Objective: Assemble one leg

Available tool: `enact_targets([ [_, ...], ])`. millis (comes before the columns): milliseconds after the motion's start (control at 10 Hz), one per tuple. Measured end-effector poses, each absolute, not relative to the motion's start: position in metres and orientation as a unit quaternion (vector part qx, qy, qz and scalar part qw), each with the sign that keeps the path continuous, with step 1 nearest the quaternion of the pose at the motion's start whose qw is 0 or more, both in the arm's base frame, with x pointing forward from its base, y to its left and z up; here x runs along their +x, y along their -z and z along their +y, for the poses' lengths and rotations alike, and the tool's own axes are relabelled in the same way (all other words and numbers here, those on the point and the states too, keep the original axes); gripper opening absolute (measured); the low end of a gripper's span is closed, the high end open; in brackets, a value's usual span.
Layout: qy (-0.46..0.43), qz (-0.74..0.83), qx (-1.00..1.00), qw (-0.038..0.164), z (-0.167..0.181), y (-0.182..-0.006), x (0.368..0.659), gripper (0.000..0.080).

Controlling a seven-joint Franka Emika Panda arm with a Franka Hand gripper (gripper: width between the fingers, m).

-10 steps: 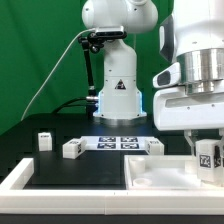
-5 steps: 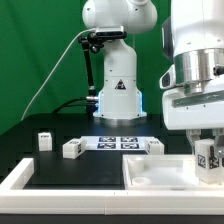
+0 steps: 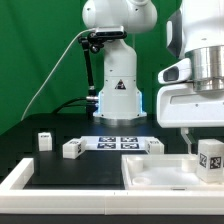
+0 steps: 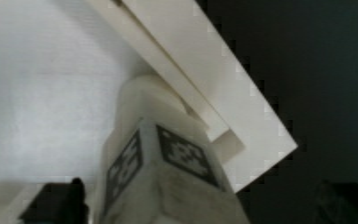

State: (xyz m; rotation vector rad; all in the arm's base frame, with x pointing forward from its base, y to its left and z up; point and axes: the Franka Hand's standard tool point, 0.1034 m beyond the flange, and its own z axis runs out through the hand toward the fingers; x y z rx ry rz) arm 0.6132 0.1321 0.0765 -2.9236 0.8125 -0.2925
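Note:
My gripper (image 3: 206, 150) is open around a leg (image 3: 211, 158), a stubby white post with a black-and-white tag. The leg stands upright on the right part of the large white panel (image 3: 150, 172). In the wrist view the leg (image 4: 158, 150) fills the middle between the dark fingers (image 4: 59, 200). Its end is at the panel's raised rim (image 4: 194, 70), near a corner. Three more legs lie on the black table: one at the exterior view's left (image 3: 45, 140), one nearer the middle (image 3: 72, 148), one by the panel (image 3: 155, 146).
The marker board (image 3: 120, 143) lies flat behind the panel. The robot's white base (image 3: 118, 95) stands at the back in front of a green screen. A white frame edge (image 3: 20, 178) runs along the front left of the table.
The wrist has turned, and the gripper has let go of the leg and shifted slightly. The loose legs have not moved, but the panel has shifted slightly to the left.

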Motion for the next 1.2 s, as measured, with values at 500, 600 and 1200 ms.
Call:
enact_targets([
  [500, 0.104, 0.035, -0.994, 0.012, 0.120, -0.079, 0.619, 0.0649],
  [600, 0.104, -0.016, -0.994, 0.005, 0.120, -0.079, 0.619, 0.0649],
  [1200, 0.103, -0.086, -0.991, -0.005, 0.114, -0.078, 0.619, 0.0455],
])
